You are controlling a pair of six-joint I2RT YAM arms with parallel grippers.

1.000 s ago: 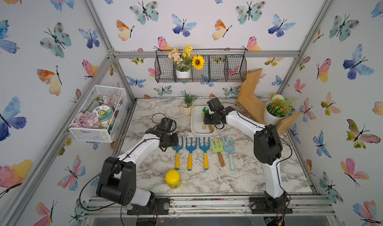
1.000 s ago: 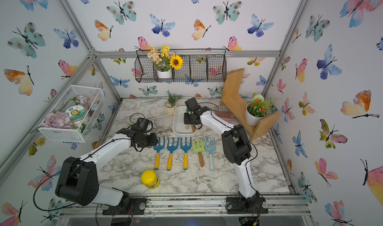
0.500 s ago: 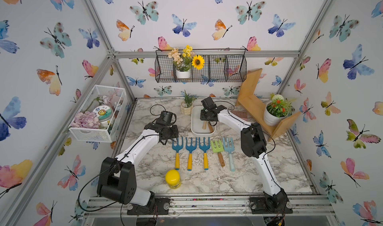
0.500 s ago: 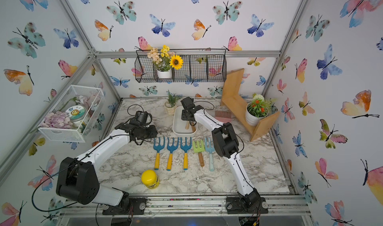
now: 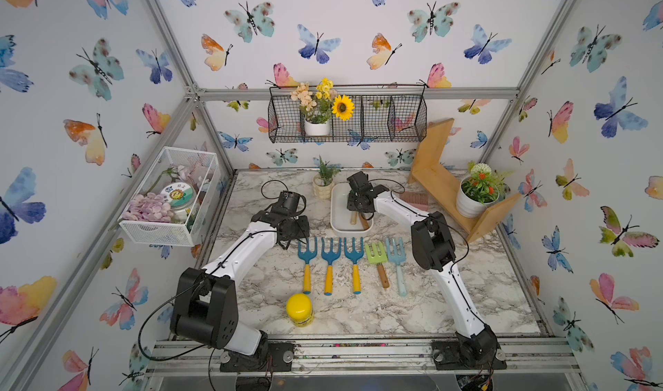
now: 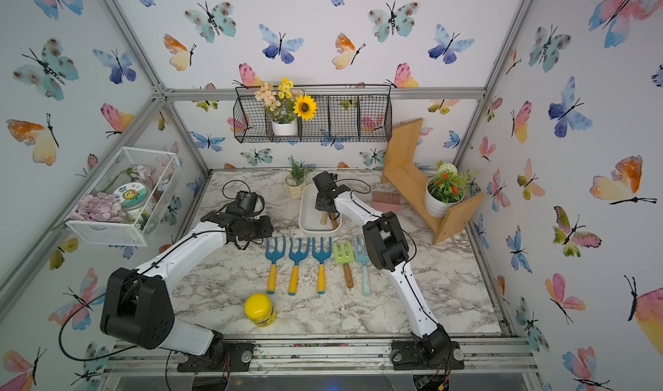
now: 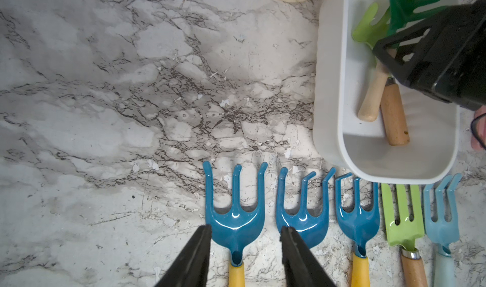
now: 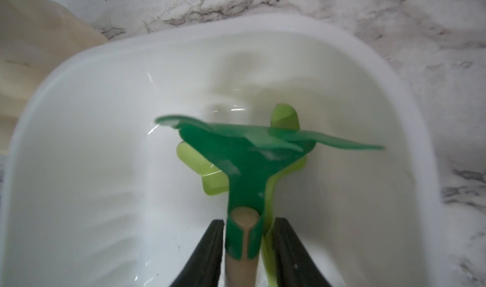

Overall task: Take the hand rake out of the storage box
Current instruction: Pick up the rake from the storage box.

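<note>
Your marble table (image 5: 466, 292) sits inside butterfly-papered walls (image 5: 323, 16), with a row of five rakes (image 5: 353, 260) just in front of the white box (image 5: 334, 210). The box holds a dark green rake (image 8: 236, 162) lying across a light green rake (image 8: 192, 156). Your right gripper (image 8: 249, 221) straddles the dark green rake's neck, though you cannot tell whether it is clamped, and your left gripper (image 7: 246, 229) hangs open over a blue rake (image 7: 228, 225).

In a top view, the left arm (image 5: 247, 249) and the right arm (image 5: 462, 292) have smooth white plastic link shells between boxy matt black joint housings (image 5: 204, 306). Thin black cables (image 5: 141, 335) loop off them at lower left and centre frame. The black bases (image 5: 470, 349) are flanked by round silver bolt heads. The left gripper (image 7: 246, 229) and the right gripper (image 8: 249, 221) end in black, tapering wedge-shaped fingers.
</note>
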